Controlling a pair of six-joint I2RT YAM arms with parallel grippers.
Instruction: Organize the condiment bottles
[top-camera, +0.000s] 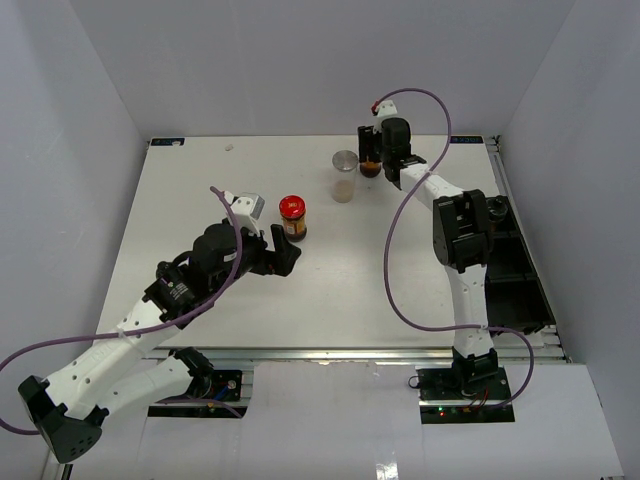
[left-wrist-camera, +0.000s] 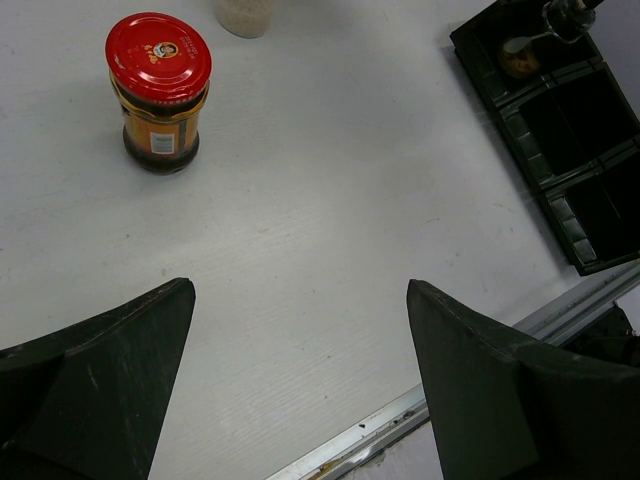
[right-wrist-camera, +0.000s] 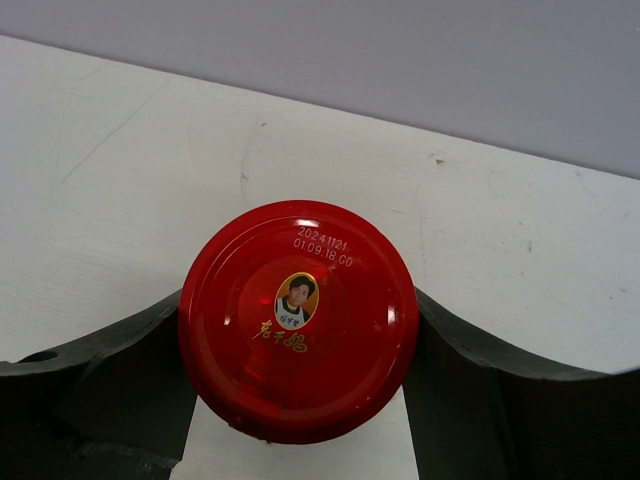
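Table (top-camera: 200, 200): white, with a clear bottle (top-camera: 345, 176), silver-lidded and upright, toward its far edge. All positions below are given relative to that bottle.

Left arm (top-camera: 150, 320): reaches diagonally from its base, high over the table, and ends nearer than the clear bottle and to its left.

Right arm (top-camera: 462, 240): runs straight away from its base, bends at a raised elbow, then angles left. Its wrist ends just right of the clear bottle, and its camera looks straight down.

Tray (top-camera: 525, 290): long, black and divided into compartments. It lies well to the right of the clear bottle.

Left gripper (left-wrist-camera: 300, 300): fingers spread wide, holding nothing, with bare table between them. It faces the near red bottle without touching it.

Right gripper (right-wrist-camera: 300, 300): one finger on each side of the far red bottle, both lying against its cap. The grip is closed on that bottle.

Far red bottle (right-wrist-camera: 298, 320): upright, just right of the clear bottle. Whether its base is on the table cannot be told.

Near red bottle (left-wrist-camera: 158, 90): upright on the table, amber contents, nearer than the clear bottle and to its left.
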